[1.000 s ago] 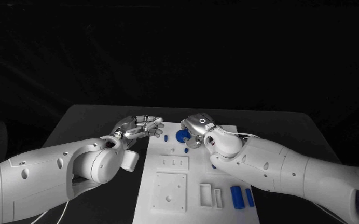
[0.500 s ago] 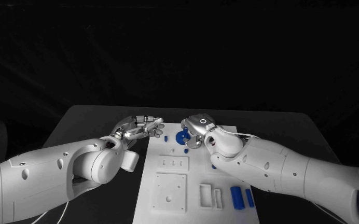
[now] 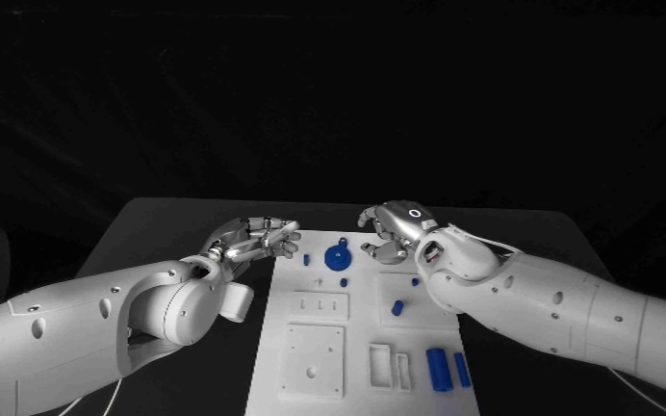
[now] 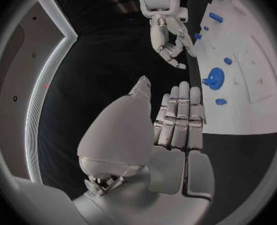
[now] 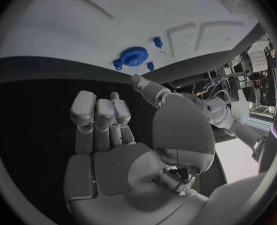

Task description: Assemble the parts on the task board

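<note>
In the middle of the head view, the right hand [image 3: 393,230] has moved up and to the right since a second ago: it then lay over the blue gear [image 3: 338,259] near the top of the task board [image 3: 364,339], and now it hangs just above and right of the gear, clear of it. Its fingers are loosely curled with gaps between them and nothing in them; the right wrist view shows the palm bare and the fingers [image 5: 100,116] half bent, with the gear [image 5: 133,56] well beyond the fingertips. With the arm out of the way, a small blue peg [image 3: 398,308] at the board's centre right and another small blue piece [image 3: 415,281] just above it have come into sight.

The left hand [image 3: 254,239] is where it was, at the board's upper left edge over the black table [image 3: 153,223], fingers gently bent and apart, holding nothing; its wrist view shows the fingers [image 4: 179,116] lined up side by side and the palm empty.

The gear has not shifted. A short blue pin [image 3: 307,260] stands just left of it and a small blue piece [image 3: 345,282] just below it. Two long blue bars [image 3: 447,368] lie side by side at the board's lower right, as before.
</note>
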Controlling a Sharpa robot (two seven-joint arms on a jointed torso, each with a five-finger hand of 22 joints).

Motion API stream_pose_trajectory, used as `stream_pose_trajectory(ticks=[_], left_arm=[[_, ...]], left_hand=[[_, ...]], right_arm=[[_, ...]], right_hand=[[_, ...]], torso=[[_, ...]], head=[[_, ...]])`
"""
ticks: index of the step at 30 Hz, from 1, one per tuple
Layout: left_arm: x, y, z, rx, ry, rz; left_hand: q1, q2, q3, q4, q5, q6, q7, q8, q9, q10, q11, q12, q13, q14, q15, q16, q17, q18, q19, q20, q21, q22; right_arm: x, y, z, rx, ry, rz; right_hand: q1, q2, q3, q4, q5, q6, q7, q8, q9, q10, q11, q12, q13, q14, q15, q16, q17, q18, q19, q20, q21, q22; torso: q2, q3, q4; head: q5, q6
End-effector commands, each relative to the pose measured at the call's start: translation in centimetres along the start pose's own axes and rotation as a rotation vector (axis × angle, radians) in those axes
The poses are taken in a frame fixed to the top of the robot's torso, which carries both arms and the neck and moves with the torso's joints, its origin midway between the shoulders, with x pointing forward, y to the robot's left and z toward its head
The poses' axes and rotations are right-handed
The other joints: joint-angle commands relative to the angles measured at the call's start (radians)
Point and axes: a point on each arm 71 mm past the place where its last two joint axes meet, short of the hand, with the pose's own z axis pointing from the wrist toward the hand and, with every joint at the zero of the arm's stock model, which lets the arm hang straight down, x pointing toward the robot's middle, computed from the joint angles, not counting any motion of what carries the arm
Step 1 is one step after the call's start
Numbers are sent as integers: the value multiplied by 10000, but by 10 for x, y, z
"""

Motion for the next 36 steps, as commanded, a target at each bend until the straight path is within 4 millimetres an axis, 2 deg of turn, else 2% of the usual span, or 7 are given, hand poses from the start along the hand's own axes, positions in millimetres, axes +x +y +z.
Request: stream_pose_trajectory(ticks=[1,11,15,18,24,31,36], left_arm=[[0,-2,-1,138,51,-45],[-4,-1,2,138,-31,-13],[-3,0,1,112,17,-46],[-2,0,1,93,42,-62],[-1,1,2,86,86,-74],[-3,2,2,67,68,-74],[-3,2,2,56,63,-73]], left_hand=[[103,20,-60,-25,-41,40,129,41,-12,35,-9,-60,2,23,35,-65,16,114,17,-25,-40,159],[114,25,-59,-25,-40,51,125,49,-13,48,-17,-56,5,27,33,-66,18,115,19,-26,-40,159],[115,26,-59,-25,-40,53,124,51,-14,51,-19,-56,6,28,33,-66,18,115,20,-26,-40,159],[117,28,-60,-25,-40,54,123,52,-14,52,-20,-55,6,29,33,-67,19,115,20,-26,-40,159],[118,29,-61,-24,-40,55,123,53,-16,53,-23,-56,6,29,33,-67,20,115,20,-26,-41,159],[120,29,-63,-24,-41,55,123,54,-18,53,-24,-57,6,30,33,-69,20,115,20,-26,-41,158],[121,28,-65,-25,-42,54,123,54,-19,53,-25,-58,5,29,33,-70,21,114,20,-26,-42,158]], right_arm=[[-8,-10,-10,-539,-99,1506],[-28,-88,-37,977,198,1845],[-27,-102,-41,1362,496,2192],[-26,-110,-43,1506,633,2133],[-23,-122,-45,1815,911,2045],[-4,-131,-53,2099,1342,2034],[4,-132,-56,2154,1572,2088]], right_hand=[[55,14,46,4,78,61,74,37,5,-118,77,-36,-19,1,106,-64,-3,1233,-70,-51,-43,82],[93,62,-155,-112,238,98,97,65,12,-134,103,6,9,11,134,-87,35,1233,-99,-44,-30,113],[185,127,-196,-170,116,110,94,75,14,-175,99,-16,-12,10,130,-101,54,1233,-124,-41,-32,124],[234,160,-209,-203,103,119,91,82,15,-197,97,-31,-25,9,128,-109,62,1233,-140,-38,-34,129],[407,224,-198,-327,172,159,78,105,20,-211,86,-31,-30,7,119,-131,81,1233,-181,-23,-40,141],[572,328,-149,-511,612,172,58,114,11,-240,67,-51,-58,12,101,-168,114,1233,-226,25,-31,158],[574,338,-162,-552,685,163,55,109,7,-251,64,-59,-67,13,100,-176,123,1233,-232,35,-27,161]], torso=[[-6,16,-42],[-88,118,-166],[-98,167,-207],[-103,231,-228],[-106,295,-270],[-96,307,-267],[-97,280,-260]], head=[[-44,42],[-72,-12],[-42,-51],[-44,-58],[-52,-98],[-80,-178],[-97,-217]])
